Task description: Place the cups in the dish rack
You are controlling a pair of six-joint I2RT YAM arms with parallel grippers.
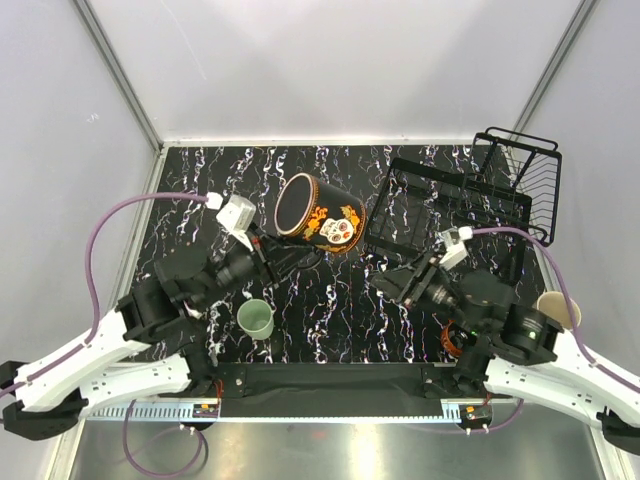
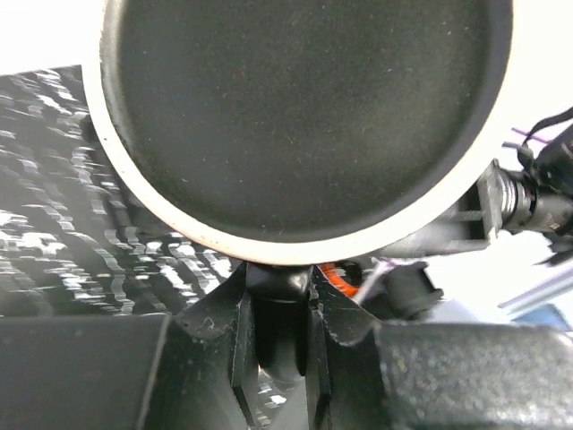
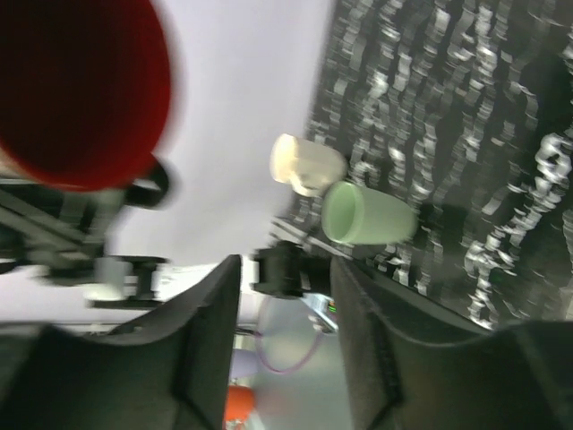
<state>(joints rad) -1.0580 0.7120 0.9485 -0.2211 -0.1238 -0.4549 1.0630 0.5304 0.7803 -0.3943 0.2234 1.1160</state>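
My left gripper (image 1: 268, 245) is shut on the handle of the black patterned mug (image 1: 320, 213), which hangs tilted above the table's middle, its base facing the left wrist camera. In that view the mug (image 2: 304, 116) fills the top and the gripper (image 2: 279, 296) pinches its handle. The mint-green cup (image 1: 255, 317) stands near the front, also visible as the mint cup (image 3: 363, 213). My right gripper (image 1: 385, 283) (image 3: 286, 269) is open and empty, left of the dish rack (image 1: 470, 195). A blurred red part of the black patterned mug (image 3: 81, 90) shows apart from its fingers. The cream cup (image 1: 557, 308) sits far right.
The dish rack stands at the back right corner, its taller slotted section (image 1: 520, 175) toward the wall. White walls enclose the marbled black table (image 1: 330, 300). A pale cream shape (image 3: 304, 163) beside the mint cup is too blurred to name.
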